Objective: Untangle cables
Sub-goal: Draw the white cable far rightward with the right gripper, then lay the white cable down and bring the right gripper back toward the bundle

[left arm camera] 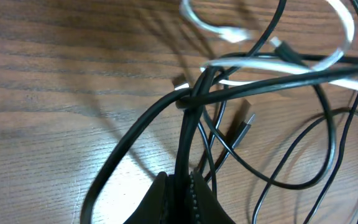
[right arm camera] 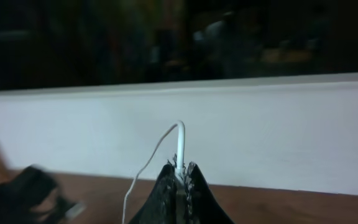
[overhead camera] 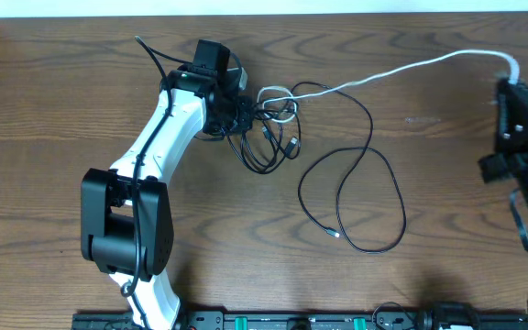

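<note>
The overhead view places the cables around the middle of the wooden bench [overhead camera: 81, 92]. A knot of black cables [overhead camera: 269, 137] lies left of centre, touching the left fingers [overhead camera: 243, 117]. From it one black loop spreads toward the middle of the bench. The white cable [overhead camera: 411, 67] runs from the knot rightward to the right fingers [overhead camera: 513, 81] at the far right edge. That view does not show either grip up close. The left wrist view does: the left fingers [left arm camera: 160, 199] are closed tight on a bundle of black cables [left arm camera: 185, 130], which rises off the bench. The white cable [left arm camera: 272, 62] crosses over the bundle and a metal plug [left arm camera: 246, 121] hangs just beside it. The right wrist view shows the right fingers [right arm camera: 163, 193] pinched shut on the end of the white cable [right arm camera: 180, 143], which stands upright out of the tips and then droops to the left. Only this view shows the surroundings: a white wall [right arm camera: 278, 130] rises directly behind the bench, with a dark, blurred area above it. The bench surface is brown wood grain with strong shadows under the cables.
</note>
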`<action>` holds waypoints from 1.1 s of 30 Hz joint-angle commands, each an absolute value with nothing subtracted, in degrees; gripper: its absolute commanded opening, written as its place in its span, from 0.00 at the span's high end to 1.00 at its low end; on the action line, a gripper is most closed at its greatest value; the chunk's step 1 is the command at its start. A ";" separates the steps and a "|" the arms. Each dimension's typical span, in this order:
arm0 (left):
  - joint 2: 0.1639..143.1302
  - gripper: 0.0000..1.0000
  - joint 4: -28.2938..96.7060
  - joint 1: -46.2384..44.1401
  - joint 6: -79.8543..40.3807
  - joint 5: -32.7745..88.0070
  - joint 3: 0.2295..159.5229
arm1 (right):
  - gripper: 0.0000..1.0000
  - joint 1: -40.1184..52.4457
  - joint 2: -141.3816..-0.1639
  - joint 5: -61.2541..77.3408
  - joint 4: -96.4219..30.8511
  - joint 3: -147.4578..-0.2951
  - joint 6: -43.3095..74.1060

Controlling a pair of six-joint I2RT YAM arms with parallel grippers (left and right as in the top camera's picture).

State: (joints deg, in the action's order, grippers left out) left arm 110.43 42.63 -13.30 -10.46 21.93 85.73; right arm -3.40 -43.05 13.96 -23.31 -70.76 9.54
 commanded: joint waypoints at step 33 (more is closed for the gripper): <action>111.24 0.92 42.94 -13.32 -9.52 21.19 85.27 | 0.99 -22.57 -56.38 -15.92 -34.41 -71.24 15.22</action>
